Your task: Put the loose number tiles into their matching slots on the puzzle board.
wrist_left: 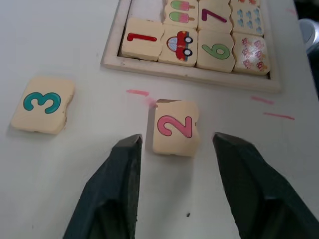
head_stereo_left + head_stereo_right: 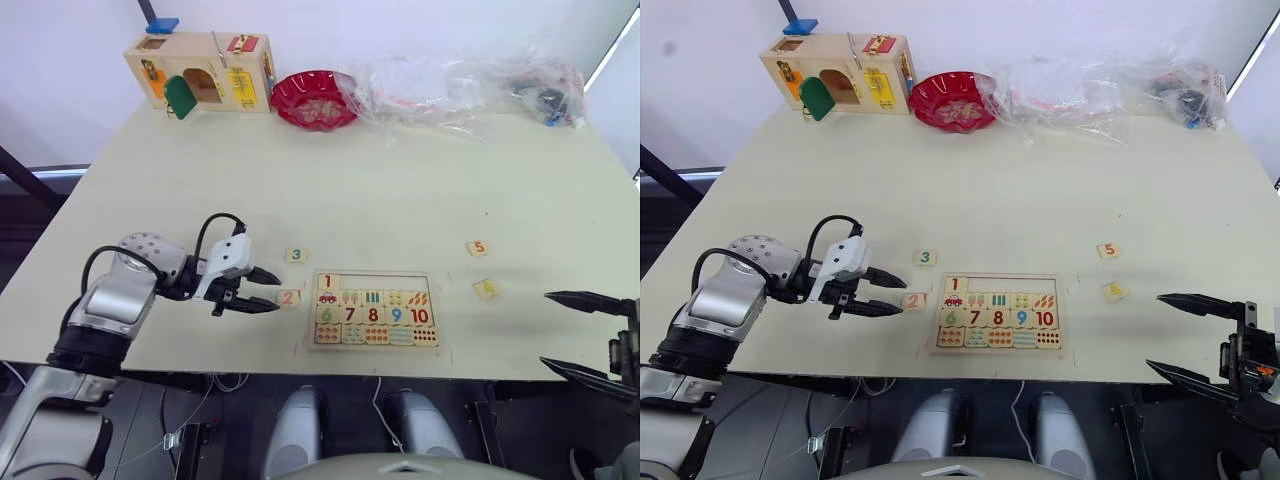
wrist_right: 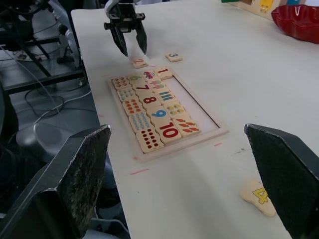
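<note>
The puzzle board (image 2: 375, 343) lies near the table's front edge, its top row holding only tile 1 (image 2: 328, 282); the remaining slots (image 2: 385, 282) in that row are bare. Loose tile 2 (image 1: 175, 127) lies just left of the board, tile 3 (image 2: 296, 255) a little farther back. Tiles 5 (image 2: 478, 248) and 4 (image 2: 486, 289) lie right of the board. My left gripper (image 2: 264, 291) is open, its fingertips (image 1: 130, 147) just short of tile 2 on either side, not touching. My right gripper (image 2: 571, 334) hangs open at the front right, above the table.
At the back stand a wooden latch box (image 2: 200, 70), a red bowl (image 2: 315, 99) and crumpled clear plastic bags (image 2: 460, 88). The table's front edge (image 2: 300, 375) runs close below the board.
</note>
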{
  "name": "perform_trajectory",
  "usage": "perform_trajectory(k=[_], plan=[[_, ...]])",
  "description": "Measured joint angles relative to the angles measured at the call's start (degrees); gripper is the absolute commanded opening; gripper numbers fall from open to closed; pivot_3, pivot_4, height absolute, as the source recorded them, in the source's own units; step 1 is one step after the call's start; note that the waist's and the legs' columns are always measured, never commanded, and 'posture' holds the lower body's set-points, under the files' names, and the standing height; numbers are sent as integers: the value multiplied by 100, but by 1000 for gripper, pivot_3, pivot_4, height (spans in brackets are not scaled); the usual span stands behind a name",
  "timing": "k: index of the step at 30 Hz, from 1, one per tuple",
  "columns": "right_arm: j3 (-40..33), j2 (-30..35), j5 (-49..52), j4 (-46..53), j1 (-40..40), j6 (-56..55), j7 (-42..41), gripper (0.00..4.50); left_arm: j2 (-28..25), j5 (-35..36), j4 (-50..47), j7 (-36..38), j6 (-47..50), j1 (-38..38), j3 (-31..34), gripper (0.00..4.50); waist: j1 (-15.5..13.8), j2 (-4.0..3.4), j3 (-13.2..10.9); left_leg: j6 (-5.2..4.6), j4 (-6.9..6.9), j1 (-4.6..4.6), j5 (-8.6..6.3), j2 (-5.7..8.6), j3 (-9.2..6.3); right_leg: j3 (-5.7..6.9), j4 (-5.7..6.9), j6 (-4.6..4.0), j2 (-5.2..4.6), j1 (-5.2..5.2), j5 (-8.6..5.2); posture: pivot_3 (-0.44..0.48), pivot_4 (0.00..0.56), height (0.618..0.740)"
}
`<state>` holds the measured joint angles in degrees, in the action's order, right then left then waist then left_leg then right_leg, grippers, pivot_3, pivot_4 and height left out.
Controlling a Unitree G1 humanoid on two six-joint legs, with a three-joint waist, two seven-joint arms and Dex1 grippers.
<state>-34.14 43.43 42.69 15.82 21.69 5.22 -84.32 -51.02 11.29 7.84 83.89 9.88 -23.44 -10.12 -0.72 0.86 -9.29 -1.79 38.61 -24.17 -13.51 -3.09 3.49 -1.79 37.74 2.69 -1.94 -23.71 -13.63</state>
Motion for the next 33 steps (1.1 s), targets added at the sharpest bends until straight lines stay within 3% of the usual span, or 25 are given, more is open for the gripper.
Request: perform_trajectory(k=[31, 32, 33], plan=[[183, -85, -73, 148, 55, -57, 226, 4500, 209, -381, -4, -193, -133, -64, -168, 2686, -9, 1, 0, -1, -1, 27, -1, 0, 34, -39, 9, 2, -3, 8, 0, 0, 150, 740], [183, -85, -73, 153, 58, -58, 228, 4500, 210, -382, -31, -214, -120, -51, -168, 2139, -10, 1, 1, -1, -1, 28, -1, 0, 39, -44, 8, 3, -3, 8, 1, 0, 150, 740], [183, -87, -73, 161, 59, -58, 228, 4500, 211, -382, -49, -240, -114, -38, -168, 1951, -10, 1, 1, -1, -1, 29, -1, 0, 40, -45, 9, 3, -3, 8, 1, 0, 150, 740]])
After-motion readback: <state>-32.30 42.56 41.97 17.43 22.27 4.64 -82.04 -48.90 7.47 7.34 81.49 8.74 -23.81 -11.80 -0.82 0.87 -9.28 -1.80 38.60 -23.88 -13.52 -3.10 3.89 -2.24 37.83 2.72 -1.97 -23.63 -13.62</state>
